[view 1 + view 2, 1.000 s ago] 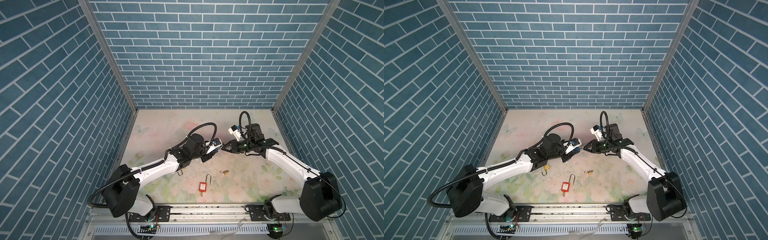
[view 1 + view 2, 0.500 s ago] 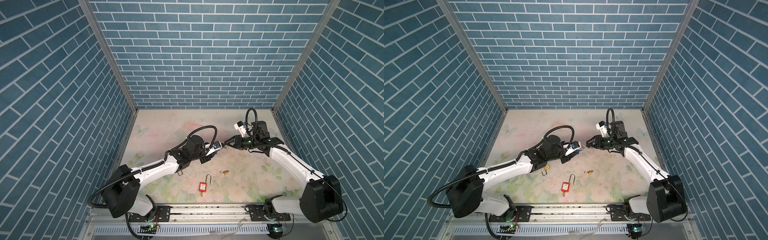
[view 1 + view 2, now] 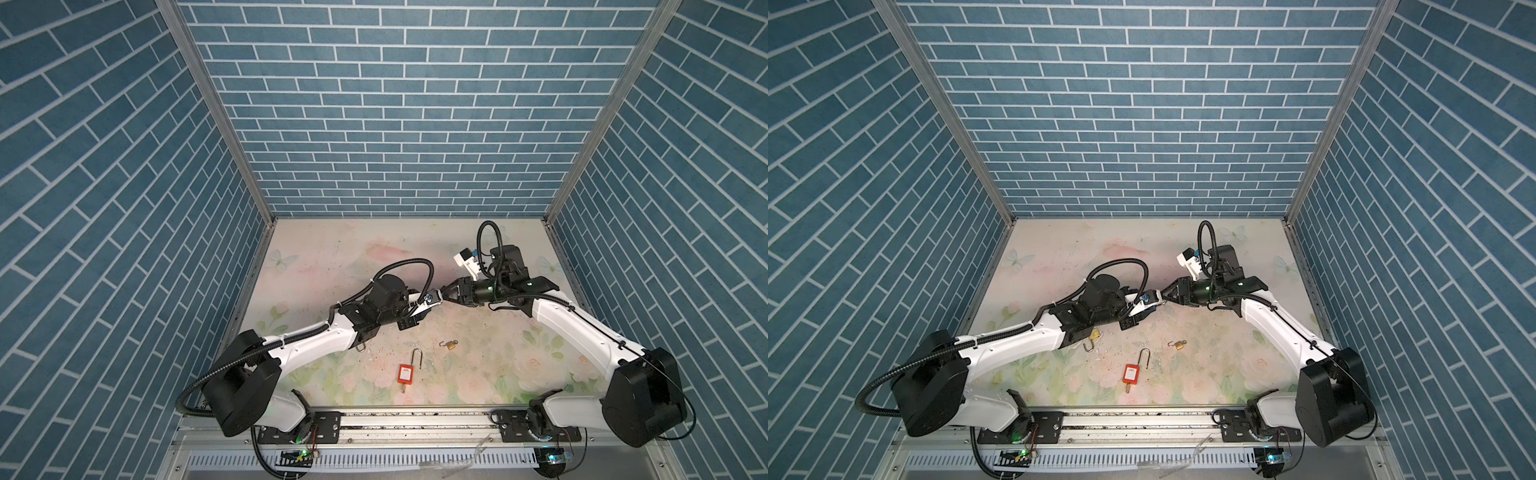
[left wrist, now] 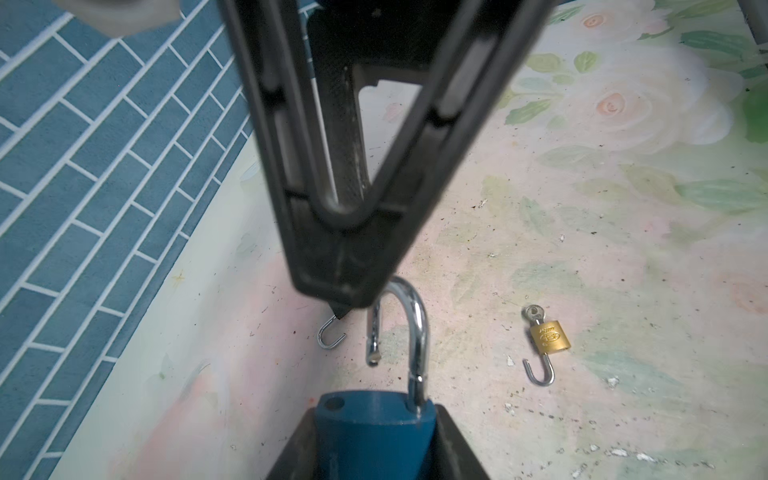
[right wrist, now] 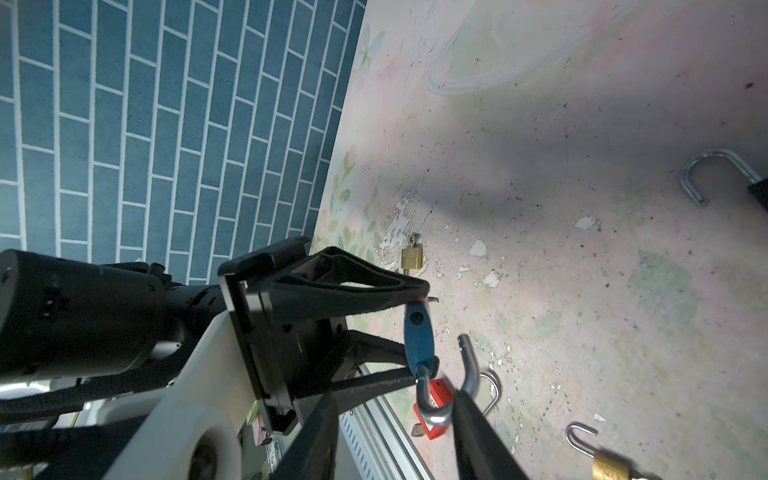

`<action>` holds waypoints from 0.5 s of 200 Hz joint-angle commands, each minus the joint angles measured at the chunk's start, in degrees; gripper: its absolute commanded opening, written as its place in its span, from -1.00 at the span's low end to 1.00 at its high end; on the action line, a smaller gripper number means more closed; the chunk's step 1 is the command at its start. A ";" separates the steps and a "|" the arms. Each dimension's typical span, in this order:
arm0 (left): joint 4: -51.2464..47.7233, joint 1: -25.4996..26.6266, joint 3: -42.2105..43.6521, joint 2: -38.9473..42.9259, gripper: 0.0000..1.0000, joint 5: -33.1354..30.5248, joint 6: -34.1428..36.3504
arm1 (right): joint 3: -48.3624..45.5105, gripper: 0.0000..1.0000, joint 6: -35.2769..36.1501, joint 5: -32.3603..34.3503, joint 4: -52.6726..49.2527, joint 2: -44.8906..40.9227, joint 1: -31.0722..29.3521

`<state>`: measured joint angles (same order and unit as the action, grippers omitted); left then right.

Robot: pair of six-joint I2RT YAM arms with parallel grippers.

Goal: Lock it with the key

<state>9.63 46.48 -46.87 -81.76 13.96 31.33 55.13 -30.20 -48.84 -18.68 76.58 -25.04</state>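
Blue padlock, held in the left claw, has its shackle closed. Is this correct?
No. The blue padlock, held in the left claw, has its shackle open: the left wrist view shows its free end out of the body.

I read the walls (image 3: 395, 104) as blue brick with white joints. The worktop (image 3: 332, 257) carries a pale pink-and-green floral print. At lower centre of the left wrist view I see a blue padlock (image 4: 374, 432) with a silver shackle (image 4: 417, 328). The fingers (image 4: 353, 249) are black. At lower centre of a top view lie a red padlock (image 3: 405, 374) and a brass padlock (image 3: 451, 345).
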 commanded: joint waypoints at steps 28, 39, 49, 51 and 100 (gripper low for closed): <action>3.53 0.12 0.20 2.17 -1.00 -1.06 0.84 | -0.86 -0.13 -0.43 1.80 0.15 1.85 -1.17; 3.62 0.20 0.28 2.13 -1.00 -1.01 0.84 | -0.91 -0.21 -0.48 2.05 0.39 1.91 -1.20; 3.52 0.30 0.28 2.04 -1.00 -0.74 0.83 | -0.80 -0.28 -0.57 2.25 0.64 2.00 -1.24; 3.48 0.26 0.29 2.00 -1.00 -0.77 0.83 | -0.75 -0.30 -0.57 2.32 0.70 2.11 -1.24; 3.14 0.50 0.38 1.78 -1.00 -0.11 0.84 | 0.44 -0.75 0.02 3.06 0.96 2.85 -1.24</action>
<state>10.17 46.63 -46.85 -81.28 12.88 31.33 54.78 -31.05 -46.74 -18.22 78.52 -26.00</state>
